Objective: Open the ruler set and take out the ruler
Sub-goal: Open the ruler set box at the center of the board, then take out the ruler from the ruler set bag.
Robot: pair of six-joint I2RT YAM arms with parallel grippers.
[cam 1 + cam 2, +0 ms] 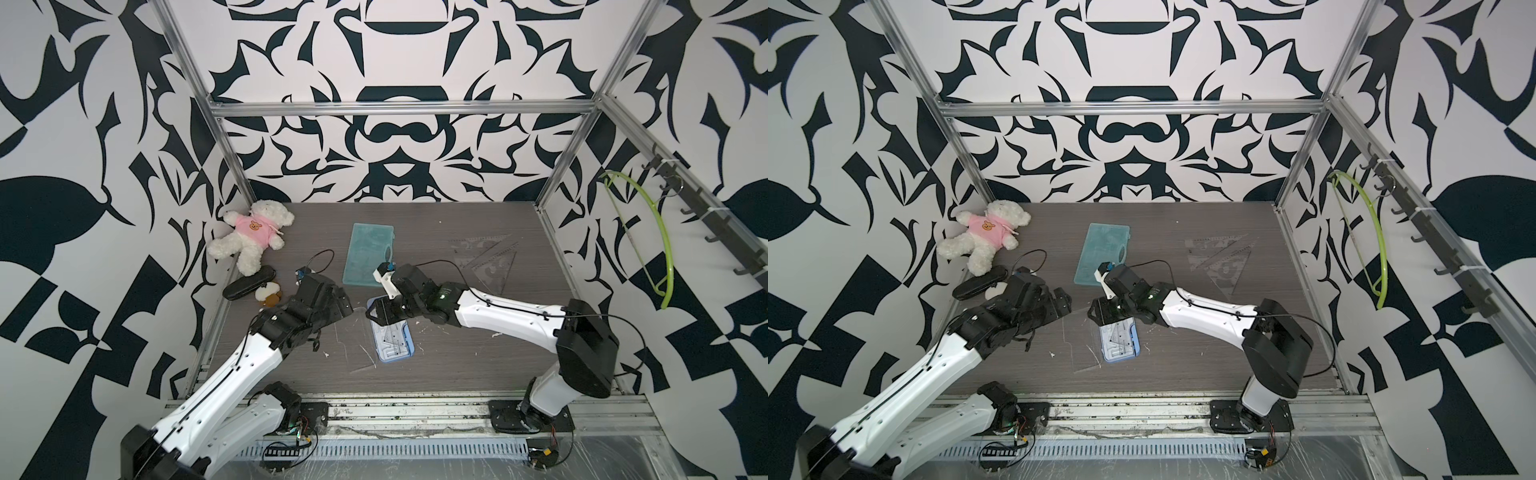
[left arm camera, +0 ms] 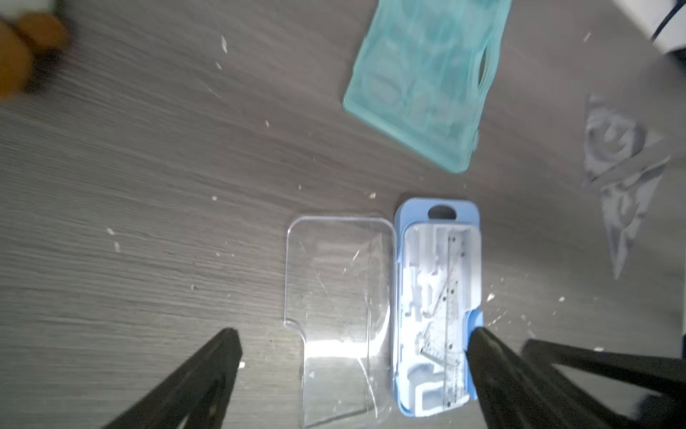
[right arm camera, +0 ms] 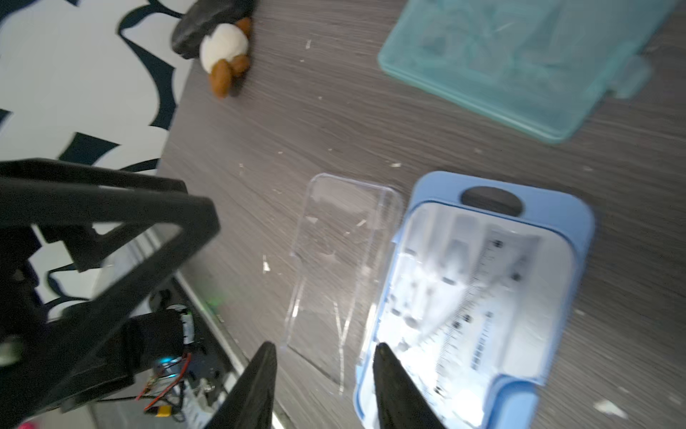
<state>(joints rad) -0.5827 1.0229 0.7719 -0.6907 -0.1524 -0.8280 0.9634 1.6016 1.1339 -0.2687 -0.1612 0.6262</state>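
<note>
Far left of the light-blue plastic ruler-set tray [image 2: 408, 211], against the wall, a white teddy bear in a pink shirt [image 1: 253, 232] is seen. A black oblong pouch [image 1: 248, 282] and a small brown-and-white plush toy [image 1: 268, 293] are placed nearer to the tray. The left gripper [image 2: 354, 332] is held above and just left of the tray, its jaws spread wide and nothing gripped. The clear plastic lid [image 2: 337, 282] is laid open and flat on the dark grey wood-grain table [image 1: 457, 365], touching the tray's left edge. Inside the tray the transparent ruler [image 2: 451, 297] is found along the right side, together with a clear set square [image 2: 434, 338]. The right gripper [image 3: 324, 345] is held above the seam where lid and tray meet, jaws partly apart, nothing clamped. Behind the tray a closed teal plastic box [image 1: 368, 253] is set. To the back right of the tray, two clear plastic triangles [image 1: 486, 257] are laid flat. Far to its right, a green hanger [image 1: 648, 237] is hung on the wall rail.
</note>
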